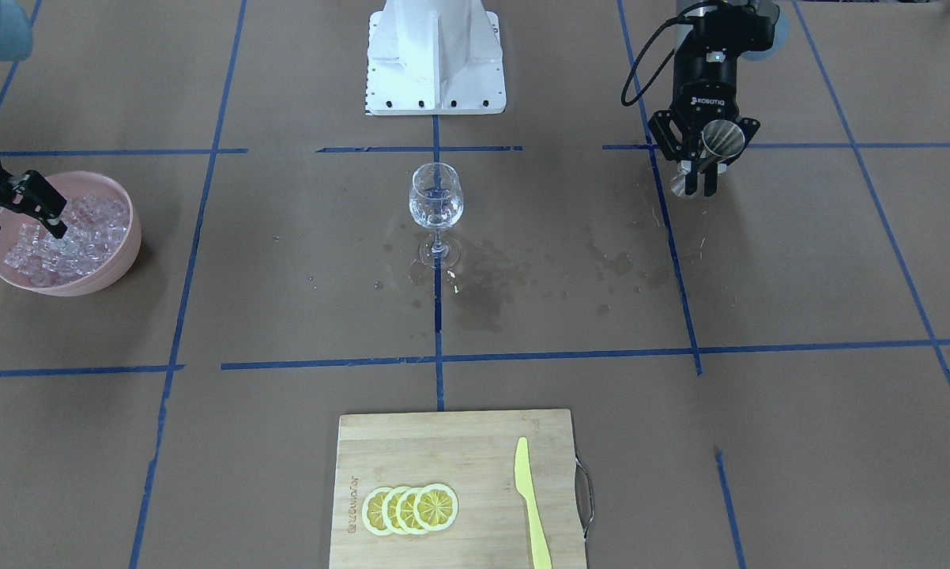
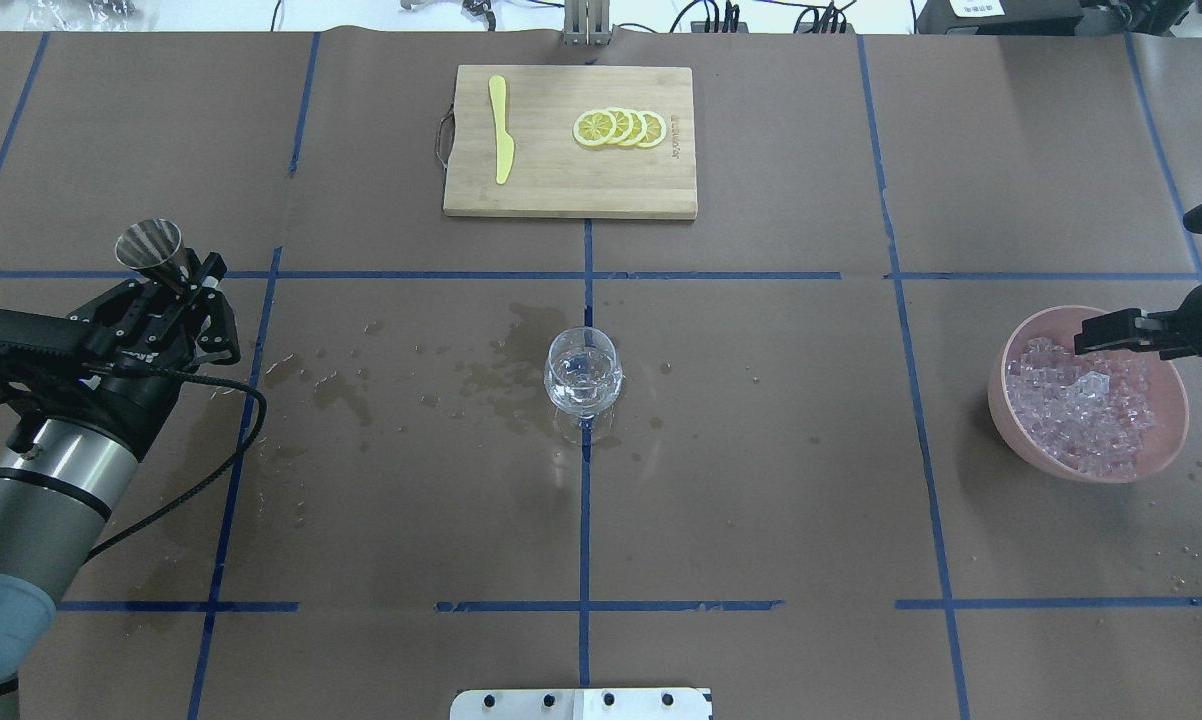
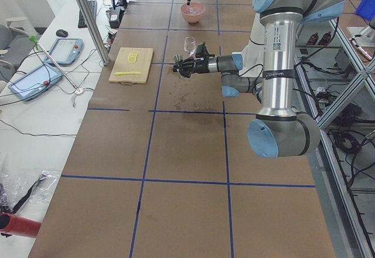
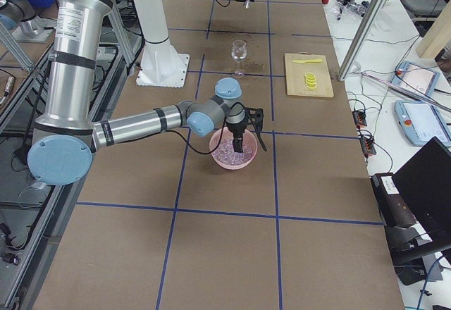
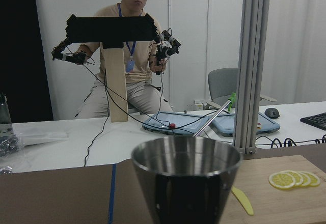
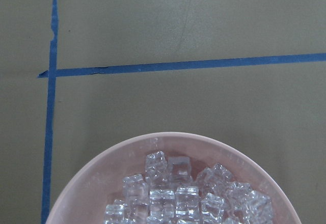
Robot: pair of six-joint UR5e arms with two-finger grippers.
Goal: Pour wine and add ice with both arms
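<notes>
Two jobs, and one looks done: colourless wine (image 1: 435, 212) sits low in the clear stemmed glass (image 1: 435, 197) mid-table, while the left gripper (image 1: 698, 175) clenches a steel cone jigger (image 1: 718, 141) well aside. The right gripper (image 1: 21, 215) hangs spread-fingered over glassy ice cubes (image 2: 1086, 405) in a pink bowl (image 2: 1021, 440). Next it must dip and pinch one. The jigger's contents are hidden.

glass (image 2: 582, 375) mid-table (upright), open paper (image 2: 761, 450) around, board (image 2: 561, 195) beyond

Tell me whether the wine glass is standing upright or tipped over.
Upright. The wine glass stands on its own foot, bowl above the stem, as the front-facing and both side views show.
</notes>
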